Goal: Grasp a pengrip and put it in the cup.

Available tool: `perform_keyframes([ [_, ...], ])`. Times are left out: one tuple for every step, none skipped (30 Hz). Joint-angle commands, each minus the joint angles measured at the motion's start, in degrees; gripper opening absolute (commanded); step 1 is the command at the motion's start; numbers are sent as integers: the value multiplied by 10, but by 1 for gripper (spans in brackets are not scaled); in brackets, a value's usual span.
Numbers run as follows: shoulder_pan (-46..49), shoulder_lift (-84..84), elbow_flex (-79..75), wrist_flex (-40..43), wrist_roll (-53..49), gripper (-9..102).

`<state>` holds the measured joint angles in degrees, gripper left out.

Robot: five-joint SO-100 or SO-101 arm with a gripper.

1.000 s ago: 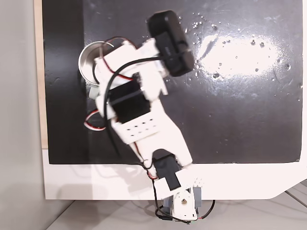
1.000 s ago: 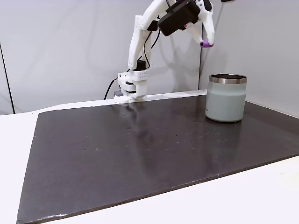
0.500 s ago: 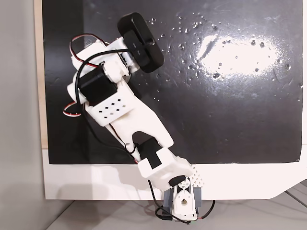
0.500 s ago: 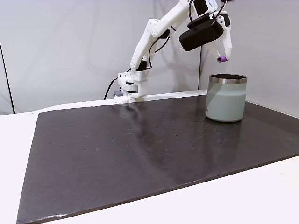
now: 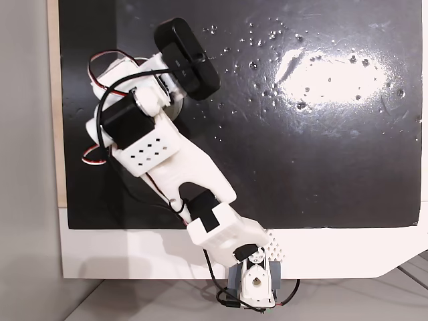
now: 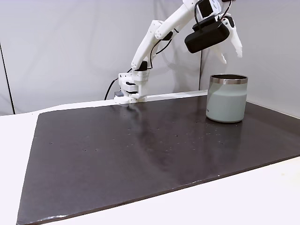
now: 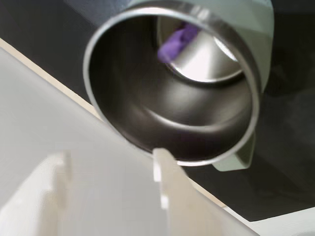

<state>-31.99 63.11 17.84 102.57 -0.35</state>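
Hanging above the cup (image 6: 227, 98), the pincer (image 6: 231, 50) has its two white fingers spread apart with nothing between them. In the wrist view the pengrip (image 7: 177, 41) is a blurred lilac shape inside the cup (image 7: 172, 83), against the shiny steel inner wall near the bottom; whether it is lying at rest there or dropping cannot be told from the blur. Judged from that, the placing looks done or all but done.

What remains risky is the arm's way out. The fingers (image 7: 170, 196) sit low in the wrist view, near the steel rim, and the cup stands free on the dark mat (image 6: 140, 154) covering the table. If the arm drops or swings sideways before it rises, a fingertip or the black camera block (image 6: 206, 36) could catch the rim and push the cup, or tip it and spill the pengrip out. The cup's small handle (image 7: 236, 160) is another edge that a low sweep could snag. In the fixed view from above, the arm (image 5: 160, 160) covers most of the cup, so that camera offers no check on clearance; the side view is the one to trust.
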Motion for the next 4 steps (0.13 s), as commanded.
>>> perform_keyframes([
  [1,11,-33,1,-7,18],
  [1,11,-33,1,-7,18],
  [1,12,-32,1,-7,18],
  [1,13,-31,1,-7,18],
])
